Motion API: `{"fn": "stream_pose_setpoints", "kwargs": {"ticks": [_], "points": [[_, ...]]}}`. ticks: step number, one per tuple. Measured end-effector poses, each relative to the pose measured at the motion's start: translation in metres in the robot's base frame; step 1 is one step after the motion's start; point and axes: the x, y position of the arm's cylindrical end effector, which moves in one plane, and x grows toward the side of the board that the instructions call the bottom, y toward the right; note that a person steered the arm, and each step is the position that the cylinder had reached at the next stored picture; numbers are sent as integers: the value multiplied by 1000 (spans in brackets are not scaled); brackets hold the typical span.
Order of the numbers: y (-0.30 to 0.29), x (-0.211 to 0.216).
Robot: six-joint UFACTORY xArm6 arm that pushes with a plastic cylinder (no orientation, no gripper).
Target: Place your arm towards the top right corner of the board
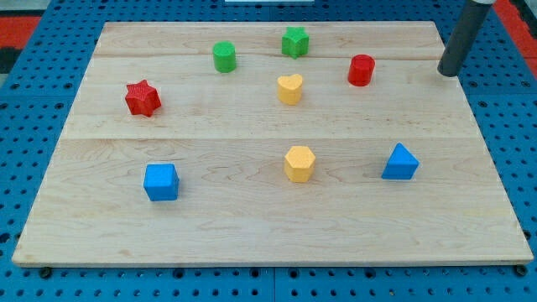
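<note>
My tip [448,73] is at the right edge of the wooden board [252,235], near its top right corner. The dark rod rises from it out of the view's top. The nearest block is the red cylinder [361,70], to the tip's left. A green star [294,41] and a green cylinder [224,57] lie along the top. A yellow heart [289,88] lies below them. The tip touches no block.
A red star [143,98] lies at the left. A blue cube [161,182], a yellow hexagon [299,163] and a blue triangular block [400,163] lie in the lower half. Blue pegboard [512,126] surrounds the board.
</note>
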Motion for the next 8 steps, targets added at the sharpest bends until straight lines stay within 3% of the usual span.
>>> {"fn": "stream_pose_setpoints", "kwargs": {"ticks": [7, 8], "points": [[27, -6], [-2, -6]]}}
